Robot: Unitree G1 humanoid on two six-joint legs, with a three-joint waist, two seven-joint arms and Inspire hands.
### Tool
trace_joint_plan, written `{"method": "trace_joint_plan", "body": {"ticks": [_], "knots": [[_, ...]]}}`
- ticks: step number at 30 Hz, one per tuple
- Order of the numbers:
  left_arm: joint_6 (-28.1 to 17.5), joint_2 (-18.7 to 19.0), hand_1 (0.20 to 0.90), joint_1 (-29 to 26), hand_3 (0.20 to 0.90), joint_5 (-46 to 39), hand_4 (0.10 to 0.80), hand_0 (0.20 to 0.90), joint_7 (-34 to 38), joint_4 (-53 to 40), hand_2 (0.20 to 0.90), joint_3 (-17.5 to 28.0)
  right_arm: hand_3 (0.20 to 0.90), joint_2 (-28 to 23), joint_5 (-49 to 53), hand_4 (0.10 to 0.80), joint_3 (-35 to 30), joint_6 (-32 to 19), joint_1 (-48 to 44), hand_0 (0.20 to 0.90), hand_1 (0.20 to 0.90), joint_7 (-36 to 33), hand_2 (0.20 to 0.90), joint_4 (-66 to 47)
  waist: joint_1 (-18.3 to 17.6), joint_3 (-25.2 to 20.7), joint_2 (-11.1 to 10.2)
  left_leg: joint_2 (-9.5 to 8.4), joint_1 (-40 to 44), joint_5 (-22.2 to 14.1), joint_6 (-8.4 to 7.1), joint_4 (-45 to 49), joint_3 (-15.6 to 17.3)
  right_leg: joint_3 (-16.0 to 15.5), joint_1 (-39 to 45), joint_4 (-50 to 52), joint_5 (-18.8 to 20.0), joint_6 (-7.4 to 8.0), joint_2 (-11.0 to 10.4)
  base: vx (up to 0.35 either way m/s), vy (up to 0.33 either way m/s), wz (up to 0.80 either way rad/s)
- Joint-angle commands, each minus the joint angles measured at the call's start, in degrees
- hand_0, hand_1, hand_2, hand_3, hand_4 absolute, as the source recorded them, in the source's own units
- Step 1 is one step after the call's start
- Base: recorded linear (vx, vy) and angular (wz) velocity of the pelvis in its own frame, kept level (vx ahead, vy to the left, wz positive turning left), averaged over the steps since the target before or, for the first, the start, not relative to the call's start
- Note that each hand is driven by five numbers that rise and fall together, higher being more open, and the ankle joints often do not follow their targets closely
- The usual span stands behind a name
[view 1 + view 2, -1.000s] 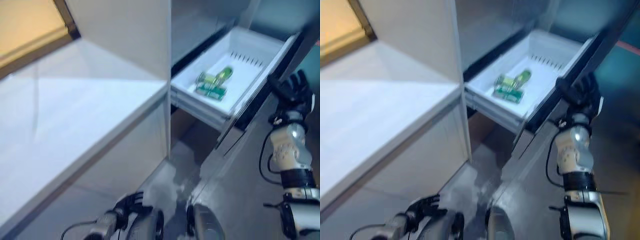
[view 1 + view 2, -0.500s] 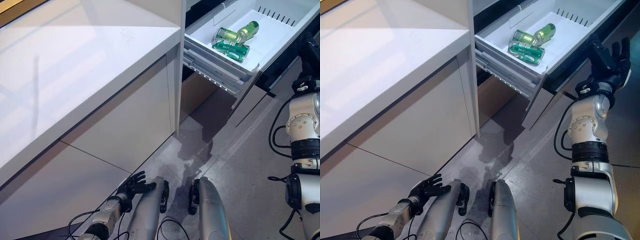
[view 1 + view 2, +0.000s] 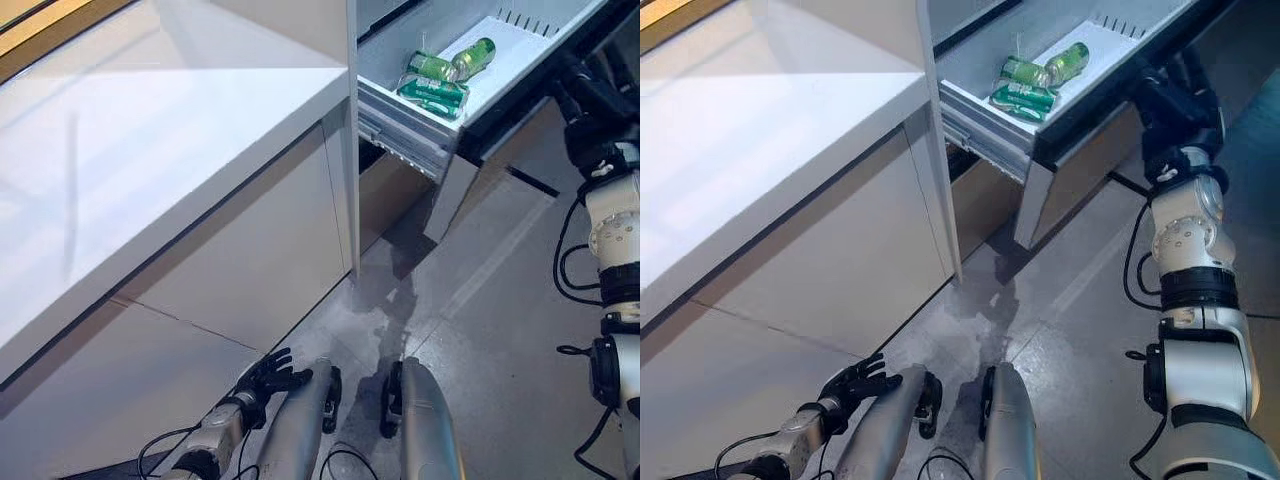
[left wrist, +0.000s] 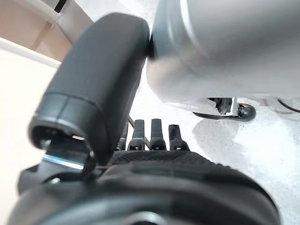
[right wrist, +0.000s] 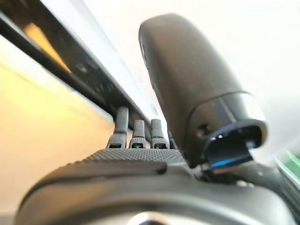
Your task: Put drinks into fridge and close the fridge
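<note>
Right eye view: the fridge drawer stands pulled out at the 1 o'clock side of the scene, beside a white table whose top fills the 10 o'clock area. Inside the white bin lie the drinks, a cluster of green cans and one green bottle, all on their sides; the bottle's long axis runs from about 8 o'clock to 2 o'clock, its cap end toward the cans. The right robot hand rests against the drawer's dark front edge at 2 o'clock, fingers straight and flat on the panel as its wrist view shows, gripping nothing. The left robot hand hangs low at 7 o'clock above the grey floor, fingers loosely spread and empty.
</note>
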Motion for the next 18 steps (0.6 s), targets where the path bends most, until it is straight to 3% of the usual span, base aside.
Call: {"method": "trace_joint_plan", "body": {"ticks": [1, 12, 15, 18], "knots": [[-0.53, 4.24, 0.900, 5.46, 0.900, 1.24, 0.800, 0.900, -0.39, -1.16, 0.900, -2.05, 0.900, 3.21, -3.03, 0.800, 7.50, 3.37, -12.40, 0.900, 0.900, 7.09, 0.900, 1.69, 7.48, -1.60, -1.89, -3.62, 4.18, -2.70, 7.48, -5.24, 2.07, -2.04, 4.50, -2.70, -0.51, -5.01, 0.68, 0.034, 0.081, 0.20], [1.41, 6.26, 0.900, 5.92, 0.900, 1.27, 0.800, 0.900, -0.38, -1.26, 0.900, -1.16, 0.900, 3.88, -4.20, 0.800, 10.57, 0.43, -18.96, 0.900, 0.900, 2.47, 0.900, 6.36, 10.72, -0.72, -1.65, -4.46, 8.20, 1.38, 6.90, -12.99, -0.90, -4.29, 8.66, -8.27, 2.23, -3.54, -0.48, 0.036, 0.046, 0.22], [1.10, 6.34, 0.900, 5.83, 0.900, 2.37, 0.800, 0.900, -0.90, -0.49, 0.900, -1.00, 0.900, 3.63, -5.23, 0.800, 10.35, -2.38, -19.08, 0.900, 0.900, -0.53, 0.900, 6.84, 10.89, -0.18, -1.64, -4.54, 8.11, 2.21, 7.03, -13.56, -1.42, -4.73, 8.70, -8.66, 2.80, -3.47, -0.88, 0.015, -0.004, 0.22], [0.89, 6.64, 0.900, 5.41, 0.900, 3.33, 0.800, 0.900, -1.02, -0.06, 0.900, -1.57, 0.900, 3.90, -7.67, 0.800, 9.08, -8.24, -19.19, 0.900, 0.900, -8.09, 0.900, 6.27, 11.28, 0.11, -1.58, -3.86, 9.92, 3.54, 6.97, -17.18, -1.92, -4.56, 10.41, -12.63, 4.58, -2.54, 0.07, 0.007, -0.010, 0.19]]}}
